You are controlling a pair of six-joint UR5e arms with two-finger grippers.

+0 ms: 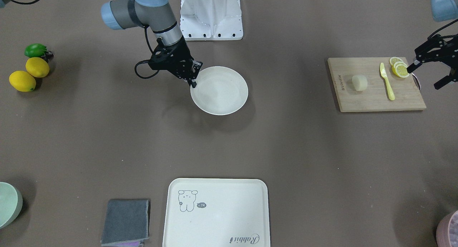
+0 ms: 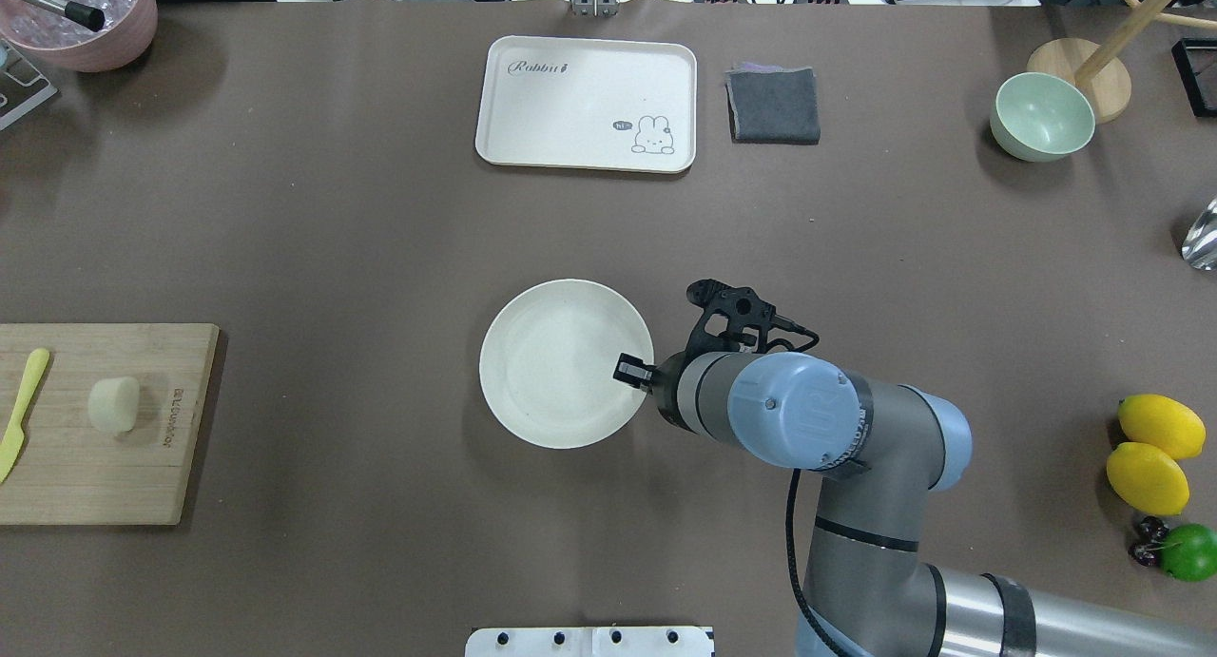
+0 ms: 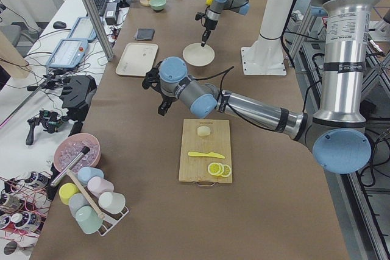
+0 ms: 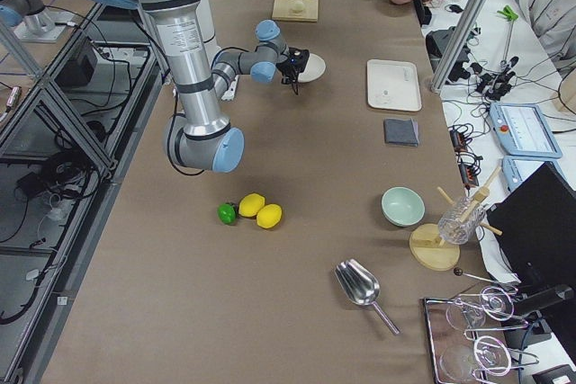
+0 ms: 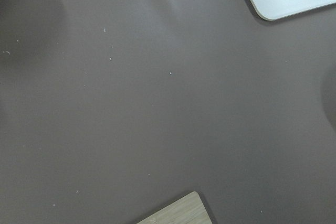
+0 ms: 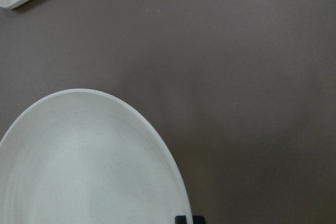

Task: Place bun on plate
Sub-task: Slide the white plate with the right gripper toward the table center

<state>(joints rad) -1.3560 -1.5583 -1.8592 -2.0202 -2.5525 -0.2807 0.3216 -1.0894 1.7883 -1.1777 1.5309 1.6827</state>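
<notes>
The bun is a small pale lump lying on a wooden cutting board, also seen at the far left of the overhead view. The round cream plate is held bare in the air over the table's middle. My right gripper is at the plate's rim on the robot's right side. Its fingertips are pinched together on that rim. My left gripper hangs open beyond the board's end by the lemon slices, raised and well apart from the bun.
Lemon slices and a yellow knife share the board. A cream tray and a grey cloth lie on the operators' side. Two lemons, a lime, a green bowl and a pink bowl stand at the edges.
</notes>
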